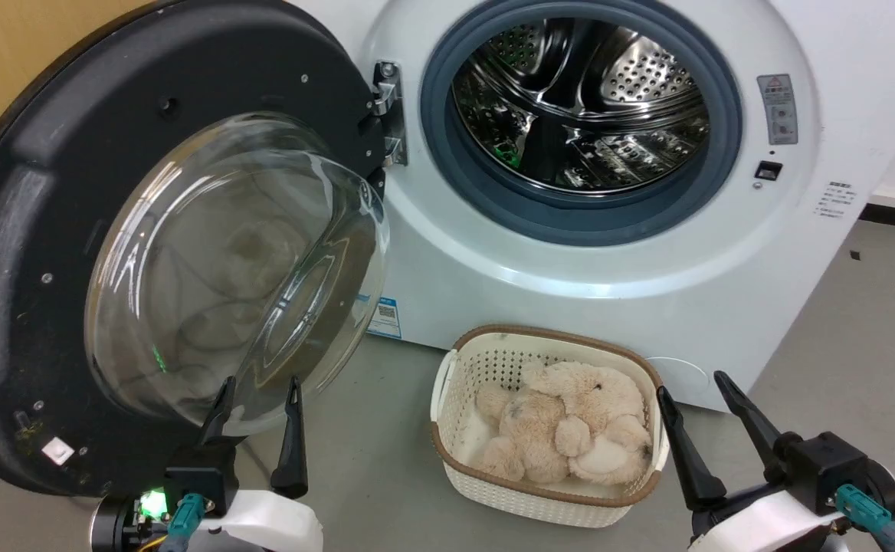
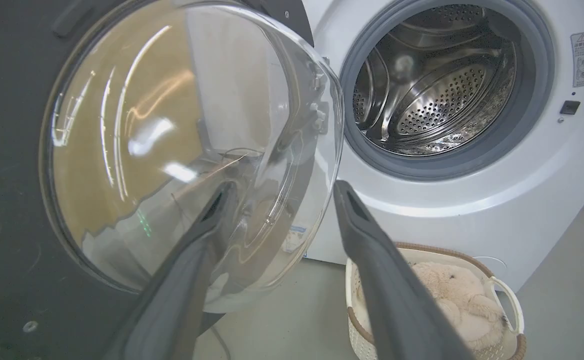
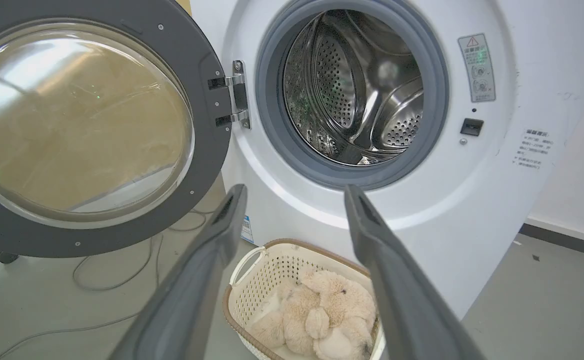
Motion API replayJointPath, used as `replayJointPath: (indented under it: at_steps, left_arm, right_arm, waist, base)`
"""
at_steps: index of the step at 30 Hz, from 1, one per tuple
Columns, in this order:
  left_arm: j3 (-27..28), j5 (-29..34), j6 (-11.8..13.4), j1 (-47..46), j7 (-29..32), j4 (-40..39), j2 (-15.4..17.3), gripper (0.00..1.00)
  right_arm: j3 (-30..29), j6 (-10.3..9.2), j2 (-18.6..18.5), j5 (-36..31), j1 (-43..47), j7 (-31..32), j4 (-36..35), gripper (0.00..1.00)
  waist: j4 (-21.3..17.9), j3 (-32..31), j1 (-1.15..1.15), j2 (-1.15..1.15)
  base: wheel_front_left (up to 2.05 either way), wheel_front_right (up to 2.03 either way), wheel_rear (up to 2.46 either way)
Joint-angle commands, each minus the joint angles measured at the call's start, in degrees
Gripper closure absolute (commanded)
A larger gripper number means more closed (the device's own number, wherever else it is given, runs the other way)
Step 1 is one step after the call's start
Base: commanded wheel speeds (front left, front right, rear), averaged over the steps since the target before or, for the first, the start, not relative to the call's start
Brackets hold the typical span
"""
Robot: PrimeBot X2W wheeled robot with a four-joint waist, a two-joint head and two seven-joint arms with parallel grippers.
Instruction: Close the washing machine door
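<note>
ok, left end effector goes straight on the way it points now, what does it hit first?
Probably the bulging glass of the door: the open left end effector aims at its near edge. Depth unclear; slightly right, it would pass toward the washing machine.

Laundry corner, white washing machine, basket on grey floor (cables trailing)

Long dark fingers; white wrist shells; teal connectors; green light
</note>
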Motion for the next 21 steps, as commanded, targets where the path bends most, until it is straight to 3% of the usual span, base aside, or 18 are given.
replayJointPath:
  at_steps: [1, 21]
  left_arm:
    - [-0.1, -0.3, 0.4, 0.7, -0.6, -0.3, 0.2, 0.00]
    - [0.3, -1.2, 3.1, 2.8, -3.0, -2.9, 0.1, 0.00]
  right_arm:
    - [0.4, 0.02, -0.5, 0.8, -0.3, -0.5, 0.2, 0.00]
    - [5.7, 0.03, -2.7, 4.4, -4.3, -2.8, 2.5, 0.00]
  waist:
    - [0.5, 0.2, 0.00, 0.00]
    - [5.9, 1.3, 0.00, 0.00]
  base:
    - [0.00, 0.00, 0.00]
    - [0.00, 0.00, 0.00]
